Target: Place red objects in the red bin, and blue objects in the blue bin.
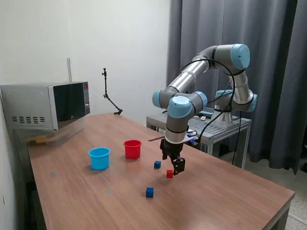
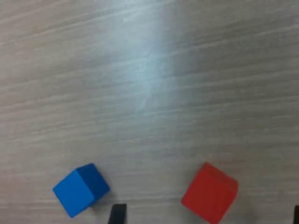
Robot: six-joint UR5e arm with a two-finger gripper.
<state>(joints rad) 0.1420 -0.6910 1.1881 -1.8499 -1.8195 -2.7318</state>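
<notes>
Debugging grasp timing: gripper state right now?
Gripper: open, holding nothing. The red cube sits on the table below its fingers, not yet clamped.

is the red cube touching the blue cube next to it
Apart. The wrist view shows the red cube and the blue cube with a wide strip of bare table between them.

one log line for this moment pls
gripper: open, low over small red cube | cube: on wooden table, ungrasped | red plastic cup: contents unseen
</notes>
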